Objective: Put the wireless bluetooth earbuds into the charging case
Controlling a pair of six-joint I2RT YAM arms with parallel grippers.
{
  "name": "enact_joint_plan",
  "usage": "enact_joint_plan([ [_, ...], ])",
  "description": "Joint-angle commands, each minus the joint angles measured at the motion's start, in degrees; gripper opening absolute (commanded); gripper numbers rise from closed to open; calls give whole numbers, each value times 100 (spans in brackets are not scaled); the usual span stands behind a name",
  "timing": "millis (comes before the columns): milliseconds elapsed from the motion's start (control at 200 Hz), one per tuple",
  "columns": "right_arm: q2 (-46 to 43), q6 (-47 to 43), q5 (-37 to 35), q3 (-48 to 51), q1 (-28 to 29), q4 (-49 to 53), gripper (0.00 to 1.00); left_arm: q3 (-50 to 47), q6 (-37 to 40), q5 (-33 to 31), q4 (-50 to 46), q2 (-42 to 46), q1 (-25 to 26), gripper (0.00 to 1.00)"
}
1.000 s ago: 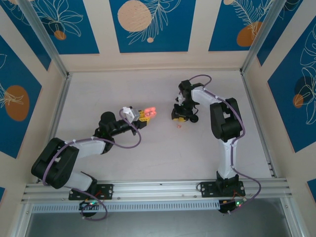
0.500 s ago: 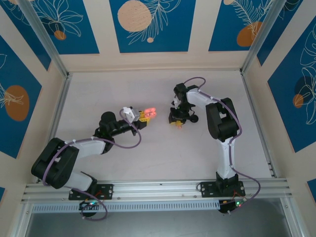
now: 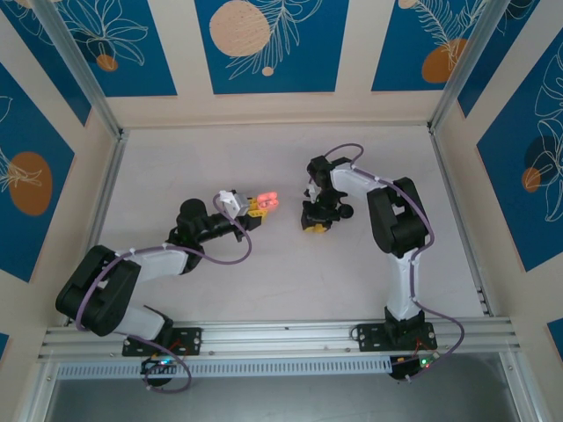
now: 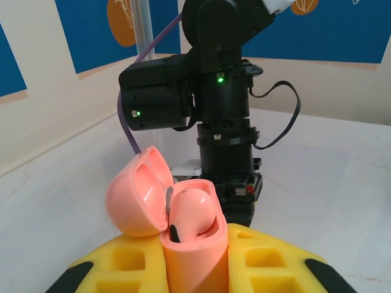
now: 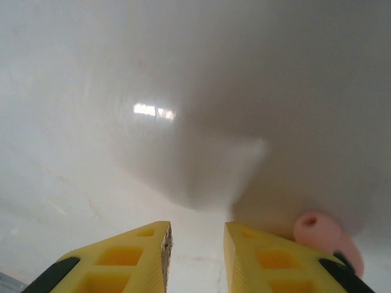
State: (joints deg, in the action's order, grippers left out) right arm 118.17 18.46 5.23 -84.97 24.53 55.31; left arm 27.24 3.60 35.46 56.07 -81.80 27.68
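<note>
My left gripper (image 3: pixel 258 204) is shut on the salmon-pink charging case (image 3: pixel 268 199), held above the table. In the left wrist view the case (image 4: pixel 197 265) stands between my yellow fingers (image 4: pixel 131 265) with its lid (image 4: pixel 135 198) swung open to the left. One pale-pink earbud (image 4: pixel 195 210) sits in it. My right gripper (image 3: pixel 314 225) points down at the table just right of the case. Its yellow jaws (image 5: pixel 197 229) stand a little apart with bare table between them. A second earbud (image 5: pixel 327 235) lies on the table just outside the right finger (image 5: pixel 269 259).
The white table (image 3: pixel 264 272) is bare around both arms but for the loose earbud. The right arm's black wrist (image 4: pixel 223 122) rises directly behind the case. Cream walls with blue panels and metal rails (image 3: pixel 110 180) bound the workspace.
The right gripper has shifted nearer, down beside the loose earbud, hiding it from above, and its jaws have narrowed slightly. The left arm has held still.
</note>
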Motion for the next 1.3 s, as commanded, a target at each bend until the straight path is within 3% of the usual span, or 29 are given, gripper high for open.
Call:
enact_joint_plan([
  [0,-533,169,-12,-1,69,359,30,8,62,66,130,58,62,16],
  [200,-1126,964,-292,243,-192,389,39,9,80,48,110,81,62,16],
  [400,-928,1404,-285,497,-518,216,41,13,27,75,211,28,63,16],
  [1295,-41,1186,-234,156,-504,-275,26,9,42,49,198,-19,62,16],
])
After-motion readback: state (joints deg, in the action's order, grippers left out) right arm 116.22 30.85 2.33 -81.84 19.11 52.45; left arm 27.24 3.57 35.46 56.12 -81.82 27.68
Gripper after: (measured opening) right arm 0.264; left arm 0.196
